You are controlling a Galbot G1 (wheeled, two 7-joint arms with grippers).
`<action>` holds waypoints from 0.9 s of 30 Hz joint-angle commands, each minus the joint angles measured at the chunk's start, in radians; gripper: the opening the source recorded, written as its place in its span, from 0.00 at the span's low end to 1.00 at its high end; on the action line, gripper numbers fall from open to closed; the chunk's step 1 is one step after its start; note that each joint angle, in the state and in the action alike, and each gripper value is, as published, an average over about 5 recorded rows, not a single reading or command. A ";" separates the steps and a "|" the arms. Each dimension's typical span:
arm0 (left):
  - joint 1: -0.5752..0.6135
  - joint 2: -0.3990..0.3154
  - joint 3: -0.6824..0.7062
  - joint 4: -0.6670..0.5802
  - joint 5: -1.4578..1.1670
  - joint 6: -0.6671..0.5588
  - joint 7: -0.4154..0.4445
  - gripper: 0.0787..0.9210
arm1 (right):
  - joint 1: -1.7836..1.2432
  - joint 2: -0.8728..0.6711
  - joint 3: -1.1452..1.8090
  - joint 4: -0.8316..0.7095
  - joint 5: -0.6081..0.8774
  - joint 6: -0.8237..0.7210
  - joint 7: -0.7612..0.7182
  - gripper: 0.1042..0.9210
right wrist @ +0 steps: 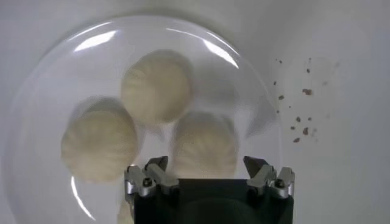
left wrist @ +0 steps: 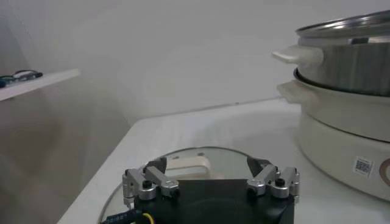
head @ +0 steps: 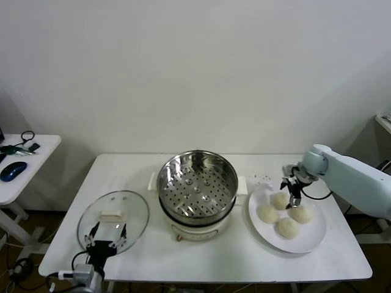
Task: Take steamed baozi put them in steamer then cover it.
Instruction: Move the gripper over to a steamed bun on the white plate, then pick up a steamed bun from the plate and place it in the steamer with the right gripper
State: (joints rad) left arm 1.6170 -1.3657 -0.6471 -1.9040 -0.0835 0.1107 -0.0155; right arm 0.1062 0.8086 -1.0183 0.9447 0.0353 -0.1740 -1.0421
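Four cream-white baozi lie on a white plate [head: 311, 241] at the right; the nearest to the steamer is one baozi [head: 280, 200]. My right gripper [head: 291, 194] hangs open just above the back bun, which shows between its spread fingers in the right wrist view [right wrist: 204, 146]. Three more buns [right wrist: 156, 85] [right wrist: 99, 144] lie near it. The shiny steamer basket [head: 197, 183] stands empty on its white pot base in the middle. The glass cover [head: 113, 220] lies flat at the left, cream handle up. My left gripper [head: 107, 235] is open over the cover's near edge.
Dark crumbs [right wrist: 298, 115] speckle the table beside the plate. A small side table [head: 21, 159] with a blue mouse and cables stands at the far left. The pot's side handle [left wrist: 295, 55] shows in the left wrist view.
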 commanded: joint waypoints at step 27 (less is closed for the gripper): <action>0.009 0.007 -0.002 -0.025 0.001 0.006 0.002 0.88 | 0.689 0.102 -0.406 0.127 0.181 0.311 -0.086 0.57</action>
State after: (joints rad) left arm 1.6254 -1.3633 -0.6491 -1.9265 -0.0825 0.1154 -0.0134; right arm 0.3939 0.8444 -1.1969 1.0029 0.1107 -0.0472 -1.0914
